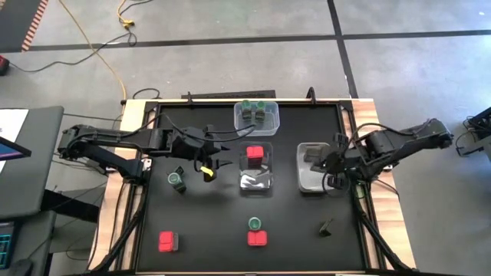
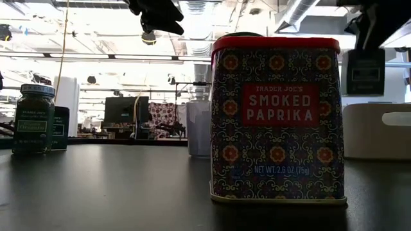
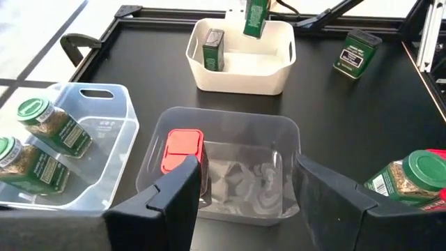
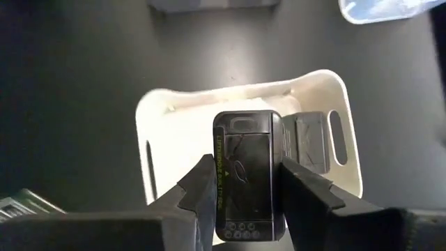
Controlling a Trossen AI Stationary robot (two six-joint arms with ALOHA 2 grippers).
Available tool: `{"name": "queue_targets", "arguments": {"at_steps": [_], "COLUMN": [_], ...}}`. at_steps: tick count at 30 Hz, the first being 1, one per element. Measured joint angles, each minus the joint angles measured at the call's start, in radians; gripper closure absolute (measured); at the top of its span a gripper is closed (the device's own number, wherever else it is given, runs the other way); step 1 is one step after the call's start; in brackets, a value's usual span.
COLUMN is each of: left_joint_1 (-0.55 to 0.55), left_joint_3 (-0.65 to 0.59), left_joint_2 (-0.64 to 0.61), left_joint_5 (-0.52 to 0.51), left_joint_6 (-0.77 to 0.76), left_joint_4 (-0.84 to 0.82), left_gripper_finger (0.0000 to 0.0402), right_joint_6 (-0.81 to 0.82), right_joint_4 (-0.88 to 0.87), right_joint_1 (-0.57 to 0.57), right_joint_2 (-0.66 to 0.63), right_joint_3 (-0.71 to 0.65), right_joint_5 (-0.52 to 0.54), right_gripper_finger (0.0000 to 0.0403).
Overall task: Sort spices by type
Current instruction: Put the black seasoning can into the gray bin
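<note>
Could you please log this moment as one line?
right pincer: holds dark tin over white tub | left pincer: open, left of clear tub

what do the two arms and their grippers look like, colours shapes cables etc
Both arms are dark, near black, built from jointed segments with black cables looped along them. The left arm carries a small yellow marking near its wrist, beside the left gripper. The right arm ends in the right gripper. Each gripper has two flat, angular, matte black fingers.
</note>
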Motion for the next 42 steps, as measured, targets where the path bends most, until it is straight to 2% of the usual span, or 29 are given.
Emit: {"name": "queue_targets", "arguments": {"at_steps": [6,11,16,22,27,38,42], "left_joint_1": [0.000,-0.004,-0.018,-0.037,-0.043,-0.043,-0.043], "left_joint_3": [0.000,0.000,0.000,0.000,0.000,0.000,0.000], "left_joint_2": [0.000,0.000,0.000,0.000,0.000,0.000,0.000], "left_joint_5": [0.000,0.000,0.000,0.000,0.000,0.000,0.000], "left_joint_6": [-0.011,-0.024,-0.027,-0.023,-0.015,-0.016,-0.017], "left_joint_4": [0.001,0.002,0.003,0.002,0.002,0.003,0.003], "left_gripper_finger": [0.0187,0.0187,0.0187,0.0187,0.0187,0.0187,0.0187], "right_joint_6": [-0.164,-0.269,-0.278,-0.288,-0.318,-0.501,-0.538], "right_joint_4": [0.035,0.158,0.205,0.223,0.230,0.213,0.218], "right_joint_1": [-0.054,-0.094,-0.129,-0.160,-0.197,-0.260,-0.285], "right_joint_2": [-0.020,-0.049,-0.058,-0.055,-0.054,-0.049,-0.049], "right_joint_3": [-0.079,-0.168,-0.248,-0.250,-0.250,-0.232,-0.246], "right_joint_5": [-0.027,-0.053,-0.087,-0.088,-0.135,-0.166,-0.220], "right_gripper_finger": [0.0249,0.0249,0.0249,0.0249,0.0249,0.0249,0.0249]}}
